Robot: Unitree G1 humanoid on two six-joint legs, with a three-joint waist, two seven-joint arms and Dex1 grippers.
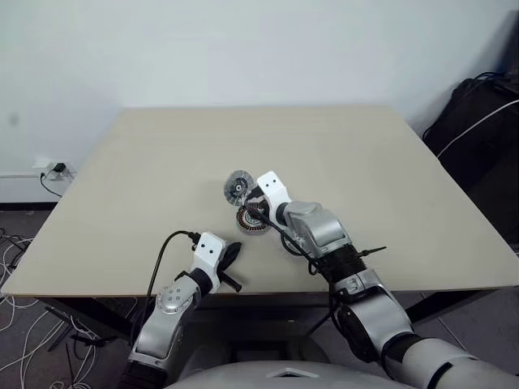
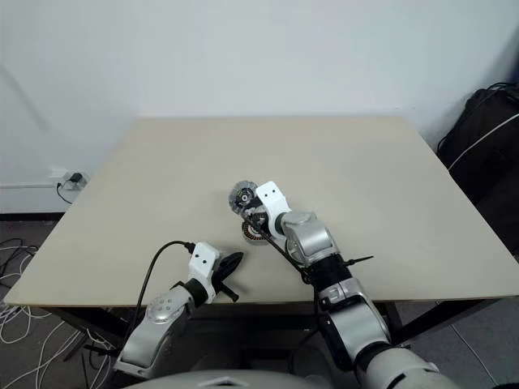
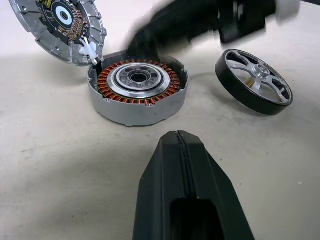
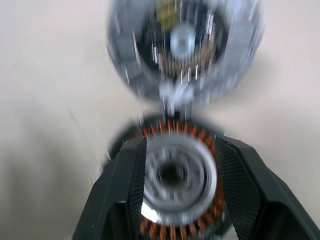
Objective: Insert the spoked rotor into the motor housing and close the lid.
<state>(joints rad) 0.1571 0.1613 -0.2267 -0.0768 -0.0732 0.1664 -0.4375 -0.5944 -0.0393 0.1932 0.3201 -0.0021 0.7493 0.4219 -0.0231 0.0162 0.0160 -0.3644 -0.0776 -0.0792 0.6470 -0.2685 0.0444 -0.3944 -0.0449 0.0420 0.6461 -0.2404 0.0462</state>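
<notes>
Rotor insertion pending: spoked rotor (image 3: 254,82) lying on tabletop (image 1: 146,162) beside motor housing (image 3: 137,90), lid (image 3: 57,27) hinged open; right fingers (image 4: 240,187) parted astride housing, left fingers (image 3: 182,185) closed, empty; next, grasp rotor by rim.

head pair high over table (image 1: 122,203); wrists close on motor housing (image 3: 137,90)
</notes>
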